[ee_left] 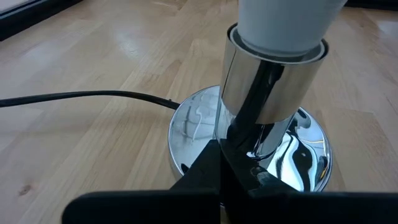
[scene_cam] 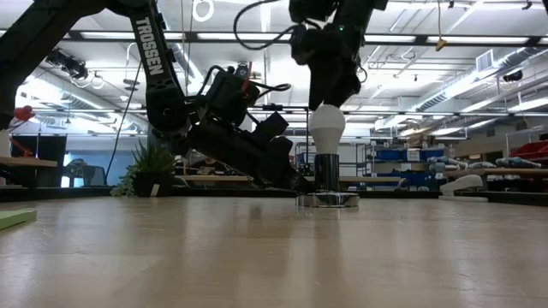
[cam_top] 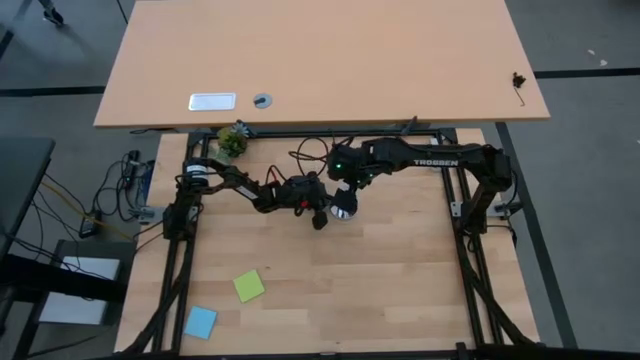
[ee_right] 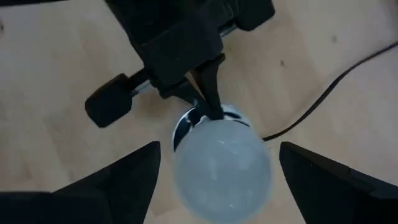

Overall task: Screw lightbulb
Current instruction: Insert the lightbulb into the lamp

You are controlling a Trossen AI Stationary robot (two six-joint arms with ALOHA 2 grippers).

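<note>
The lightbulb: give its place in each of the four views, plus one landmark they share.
High view: lightbulb at table centre, under the right arm's wrist.
Low view: upright in the socket, right of centre.
Left wrist view: at the top edge, only its lower end showing.
Right wrist view: bottom centre, between the open fingers.
Shared landmark: the chrome socket base.

You have a green note (cam_top: 249,286) and a blue note (cam_top: 200,322) near the front-left corner, a plant (cam_top: 232,142) behind.
</note>
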